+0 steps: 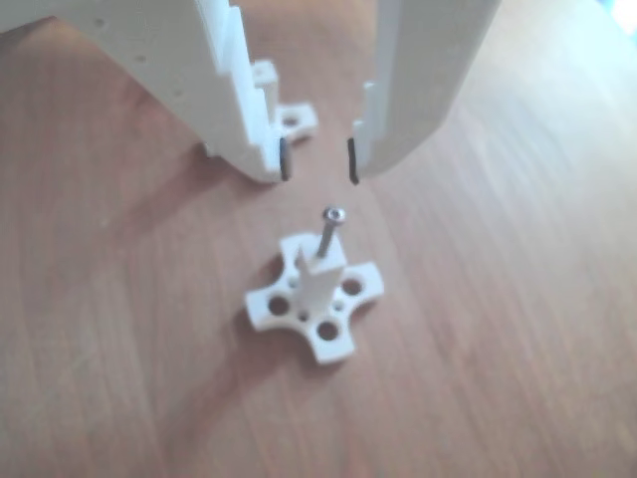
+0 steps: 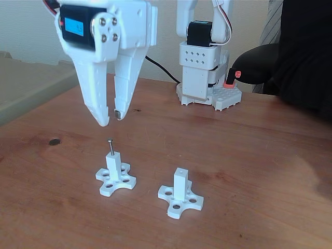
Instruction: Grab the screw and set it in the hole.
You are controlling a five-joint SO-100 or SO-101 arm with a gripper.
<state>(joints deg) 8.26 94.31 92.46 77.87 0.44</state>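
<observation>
The thin silver screw (image 2: 110,146) stands upright in the hole atop the left white plastic post (image 2: 114,165) in the fixed view, its rounded head well above the square end face. The fingers (image 1: 318,159) hang nearly closed and empty just above it. The shank looks only shallowly seated, so a brush from a dark pad could tip it onto the smooth wooden counter (image 2: 249,155).

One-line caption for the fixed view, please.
Nearly closed gripper hovers above the screw standing in the left white post; the second post stands empty.
</observation>
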